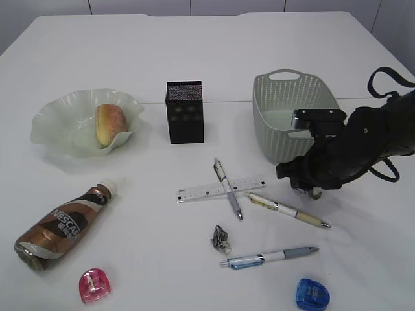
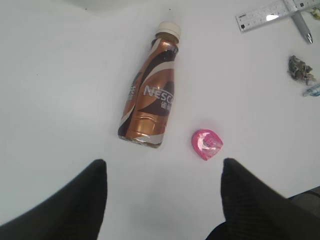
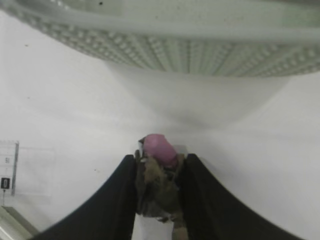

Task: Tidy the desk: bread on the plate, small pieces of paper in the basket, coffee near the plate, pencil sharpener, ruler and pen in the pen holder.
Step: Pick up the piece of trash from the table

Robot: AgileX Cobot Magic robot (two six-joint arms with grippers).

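Note:
My right gripper (image 3: 159,165) is shut on a crumpled brownish piece of paper (image 3: 157,187) with a pink bit at its top, just in front of the pale green basket (image 1: 292,113). My left gripper (image 2: 164,167) hangs open over bare table, near the lying coffee bottle (image 2: 150,95) and a pink pencil sharpener (image 2: 207,144). The bread (image 1: 110,123) lies on the pale plate (image 1: 58,116). A clear ruler (image 1: 207,190) lies under one pen (image 1: 228,189). Two more pens (image 1: 288,210) (image 1: 269,257), another paper scrap (image 1: 221,239) and a blue sharpener (image 1: 312,294) lie nearby.
The black mesh pen holder (image 1: 185,111) stands upright between plate and basket. The basket wall (image 3: 165,45) fills the top of the right wrist view, close ahead. The coffee bottle (image 1: 65,223) lies on its side at the front left.

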